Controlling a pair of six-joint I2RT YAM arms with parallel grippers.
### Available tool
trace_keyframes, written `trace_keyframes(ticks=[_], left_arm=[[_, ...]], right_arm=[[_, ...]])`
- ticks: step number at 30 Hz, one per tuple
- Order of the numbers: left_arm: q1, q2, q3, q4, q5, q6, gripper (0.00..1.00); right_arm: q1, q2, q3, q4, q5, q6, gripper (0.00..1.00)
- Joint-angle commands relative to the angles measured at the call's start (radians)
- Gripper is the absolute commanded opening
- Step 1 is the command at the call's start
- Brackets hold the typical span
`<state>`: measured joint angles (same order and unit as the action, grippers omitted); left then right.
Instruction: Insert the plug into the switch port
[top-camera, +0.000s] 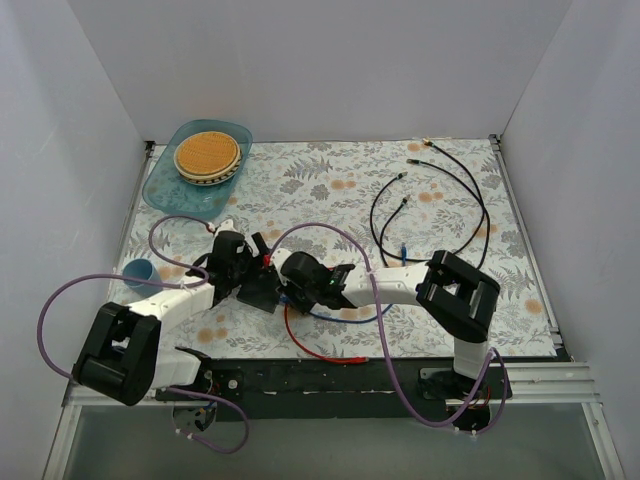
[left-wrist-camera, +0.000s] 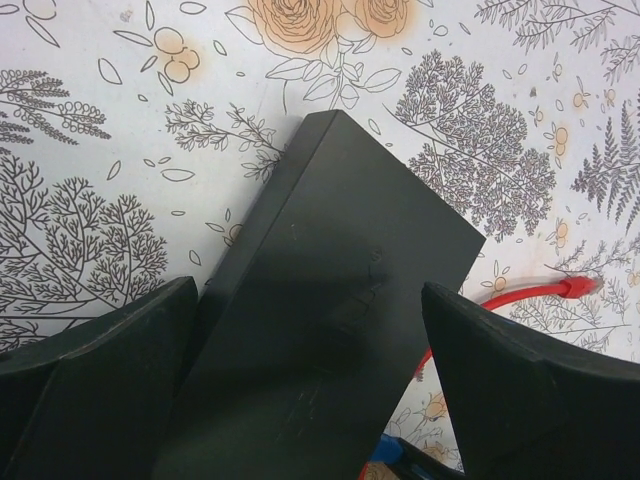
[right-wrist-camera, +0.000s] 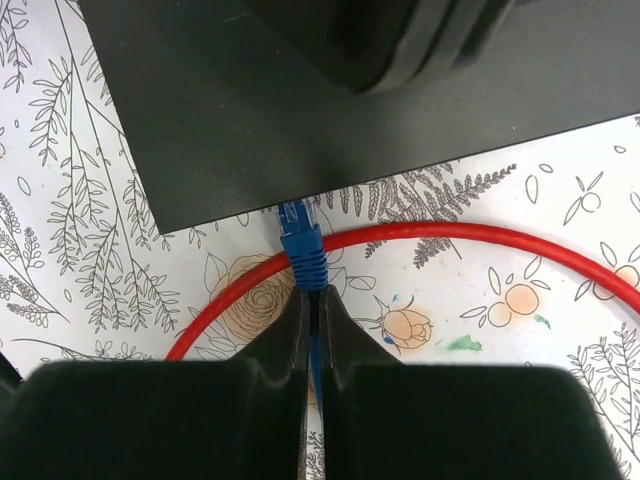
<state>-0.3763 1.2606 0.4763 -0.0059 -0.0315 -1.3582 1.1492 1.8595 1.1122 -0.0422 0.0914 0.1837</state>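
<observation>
Near the front edge of the worktop (top-camera: 320, 200), a little left of its middle, the switch (left-wrist-camera: 330, 300) lies flat with both my arms bent over it. My left jaws stand wide open astride the box, one finger close against its side and the other well clear, so they have hold of nothing. My right jaws are pinched fully together just behind the boot of the blue plug (right-wrist-camera: 300, 240), which points at the long side of the switch with its nose right at the edge. A red cable (right-wrist-camera: 450, 235) curves across the worktop under the plug.

I judge the step in hand to be the insertion itself: most of the plug's body shows outside the box, so I take it as not seated. From above I cannot see the sockets. The next move calls for a straight, level push along the plug's own line. With the left jaws open, the switch may slide away, so bracing it first seems wise.
</observation>
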Motion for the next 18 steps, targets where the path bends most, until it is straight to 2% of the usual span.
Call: trace_keyframes(ticks=[1, 2, 4, 5, 6, 7, 10, 15, 18], left_arm=[[-0.041, 0.032, 0.061, -0.138, 0.117, -0.048, 0.95], [-0.041, 0.045, 0.067, -0.152, 0.110, -0.050, 0.96], [-0.036, 0.051, 0.079, -0.160, 0.093, -0.050, 0.97], [-0.035, 0.048, 0.084, -0.167, 0.085, -0.048, 0.97], [-0.035, 0.043, 0.087, -0.174, 0.079, -0.047, 0.98], [-0.035, 0.037, 0.099, -0.178, 0.053, -0.038, 0.98], [-0.033, -0.016, 0.133, -0.209, -0.025, -0.003, 0.98], [-0.033, -0.119, 0.214, -0.275, -0.107, 0.076, 0.98], [-0.035, -0.145, 0.258, -0.270, -0.084, 0.125, 0.98]], right_arm=[[-0.006, -0.072, 0.003, 0.277, 0.056, 0.071, 0.07], [-0.006, -0.075, 0.000, 0.268, 0.076, 0.074, 0.15], [-0.006, -0.088, -0.009, 0.237, 0.087, 0.079, 0.24], [-0.006, -0.095, -0.015, 0.231, 0.094, 0.083, 0.34], [-0.006, -0.111, -0.035, 0.223, 0.100, 0.085, 0.40], [-0.006, -0.120, -0.046, 0.205, 0.108, 0.088, 0.51], [-0.006, -0.169, -0.092, 0.159, 0.168, 0.111, 0.69], [-0.008, -0.299, -0.172, 0.104, 0.249, 0.151, 0.80], [-0.017, -0.399, -0.239, 0.090, 0.277, 0.172, 0.83]])
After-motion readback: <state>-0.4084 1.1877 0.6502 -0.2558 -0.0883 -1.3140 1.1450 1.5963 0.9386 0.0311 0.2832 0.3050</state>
